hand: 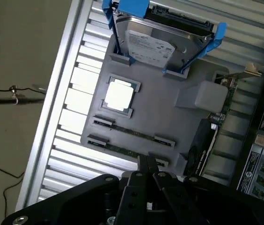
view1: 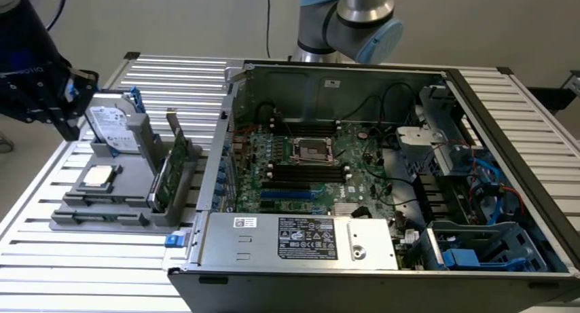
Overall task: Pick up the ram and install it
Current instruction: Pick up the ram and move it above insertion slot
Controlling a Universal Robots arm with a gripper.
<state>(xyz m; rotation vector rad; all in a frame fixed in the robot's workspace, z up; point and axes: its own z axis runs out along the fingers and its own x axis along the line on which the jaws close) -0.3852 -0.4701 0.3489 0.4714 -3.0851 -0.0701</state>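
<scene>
Two thin green ram sticks stand on edge in slots of the grey holder tray (hand: pixel 160 117); one ram stick (hand: pixel 133 134) lies closer to the tray's middle, the other (hand: pixel 119 149) nearer its edge. My gripper (hand: pixel 145 161) hangs shut above the tray edge just beside them, holding nothing. In the exterior view the gripper (view1: pixel 65 126) is at the far left, above the holder tray (view1: pixel 122 191). To the tray's right in that view, the open computer case (view1: pixel 507 143) shows the motherboard (view1: pixel 308 170) with its black memory slots.
On the tray also sit a silver hard drive in a blue bracket (hand: pixel 157 44), a square silver processor (hand: pixel 119 96) and an upright green card (view1: pixel 172 167). The slatted metal table (view1: pixel 81 259) carries tray and case. Cables lie on the floor (hand: pixel 10 91).
</scene>
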